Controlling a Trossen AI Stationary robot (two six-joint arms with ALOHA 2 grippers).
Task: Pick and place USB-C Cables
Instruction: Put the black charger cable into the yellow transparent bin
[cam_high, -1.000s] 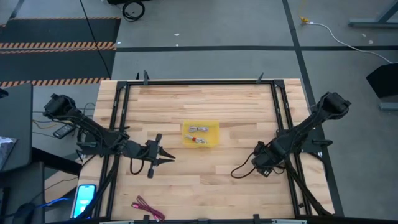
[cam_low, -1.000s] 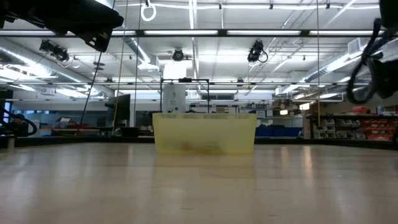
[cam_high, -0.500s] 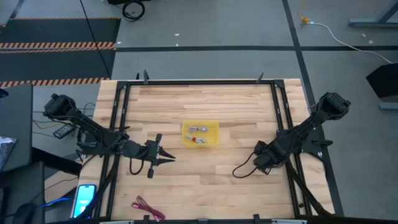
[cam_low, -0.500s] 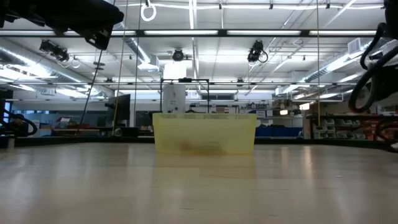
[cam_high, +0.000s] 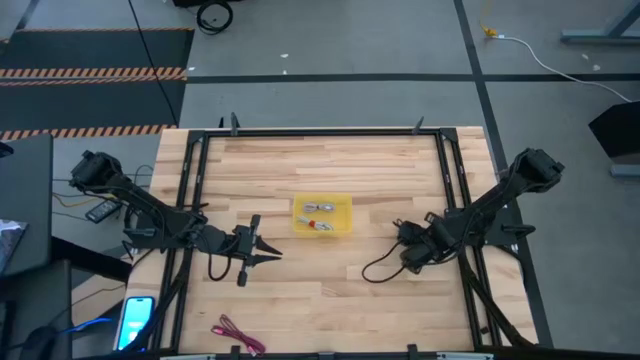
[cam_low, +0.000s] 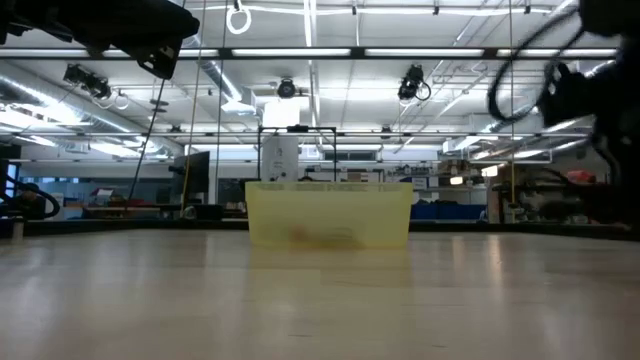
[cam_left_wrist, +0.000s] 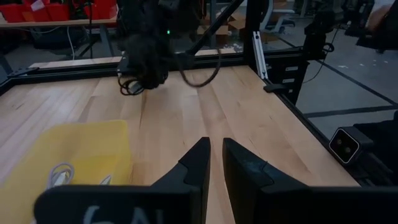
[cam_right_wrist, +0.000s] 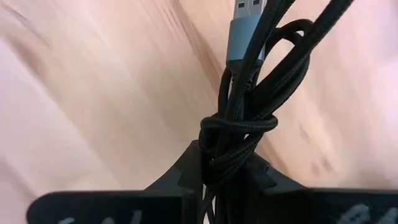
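Observation:
The black USB-C cable (cam_right_wrist: 249, 81) is a tied bundle with a grey plug, and my right gripper (cam_right_wrist: 224, 165) is shut on it, right of the yellow bin (cam_high: 341, 204). Its loose loop (cam_high: 375, 268) trails toward the table's left. In the low view the loop (cam_low: 515, 65) hangs high above the tabletop. The bin holds a white and a pale grey cable (cam_high: 317, 208), with a little red beside them. A magenta-red cable (cam_high: 238, 335) lies at the near edge, left. My left gripper (cam_high: 268, 250) waits slightly open, left of the bin. My right gripper pinches the black cable bundle between its two fingers, just below the wrap that ties it (cam_right_wrist: 239, 124). The fingers lie along the bundle, whose plug end (cam_right_wrist: 245, 25) sticks out beyond the fingertips. The bundle is lifted clear of the table, its loop hanging slack.
A black metal frame (cam_high: 450, 190) borders the wooden tabletop on the left, far and right sides. Bare wood lies between the bin and both grippers. A phone (cam_high: 135, 318) lies on the table's near left corner.
My right gripper has gone toward the table's left, nearer the yellow bin, taking the black cable along. In the low view it has dipped and then risen, and the cable's loop now hangs high above the tabletop.

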